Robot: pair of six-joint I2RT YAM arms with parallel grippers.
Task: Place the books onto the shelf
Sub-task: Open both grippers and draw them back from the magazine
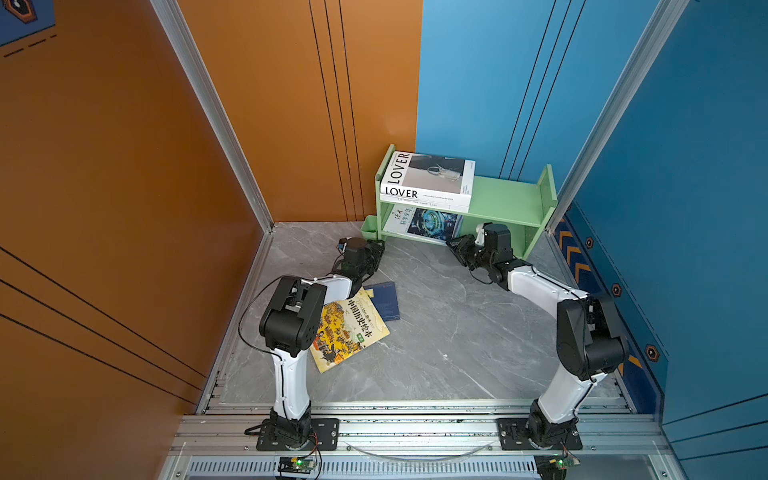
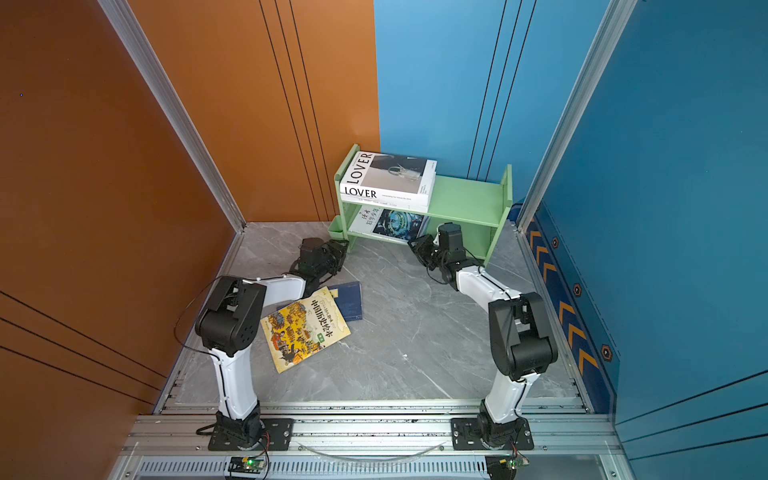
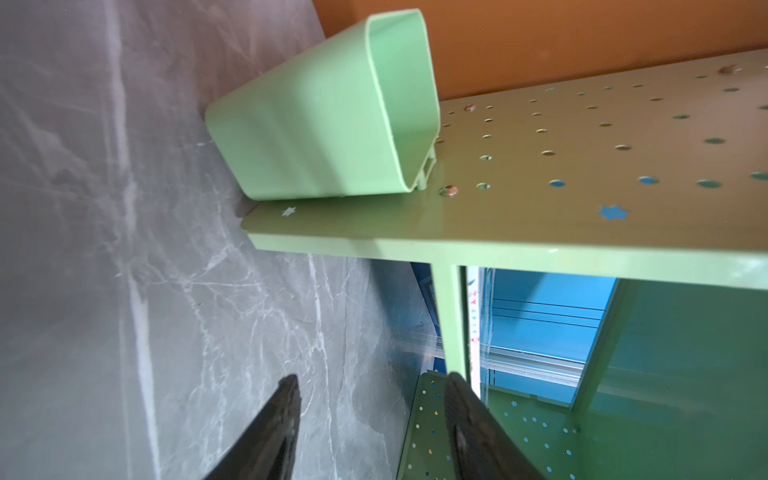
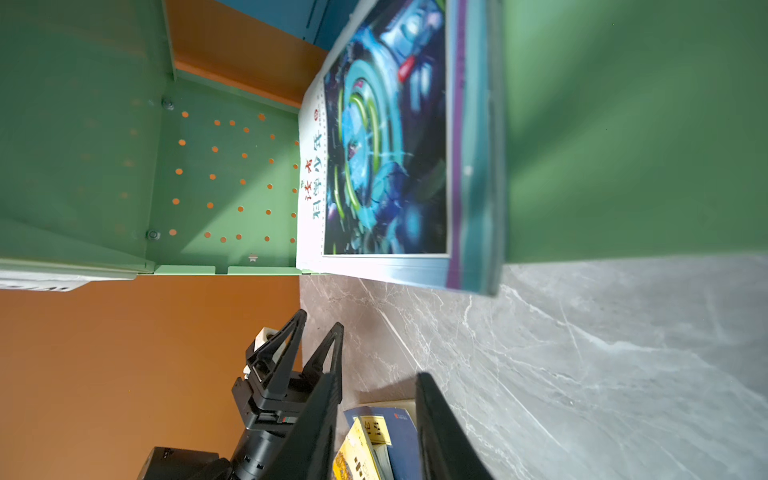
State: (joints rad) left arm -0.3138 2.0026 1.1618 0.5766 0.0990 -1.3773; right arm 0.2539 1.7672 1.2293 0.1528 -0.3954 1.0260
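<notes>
The light green shelf point(image 1: 503, 195) point(image 2: 465, 195) stands at the back. A white "LOVER" book point(image 1: 428, 176) point(image 2: 388, 174) lies on its top tier, over another white book. The teal sci-fi book point(image 1: 432, 224) point(image 4: 386, 145) lies on the lower tier, its near edge jutting past the front. On the floor a yellow illustrated book point(image 1: 349, 328) point(image 2: 305, 330) overlaps a navy book point(image 1: 386, 299). My left gripper point(image 1: 379, 248) point(image 3: 374, 395) is open and empty, by the shelf's left end. My right gripper point(image 1: 452, 244) point(image 4: 376, 386) is open and empty, just in front of the teal book's right corner.
A small green cup point(image 1: 369, 228) point(image 3: 324, 112) hangs on the shelf's left end panel point(image 3: 582, 166), close to my left gripper. Orange wall on the left, blue walls behind and to the right. The grey marble floor point(image 1: 436, 324) lies between the arms.
</notes>
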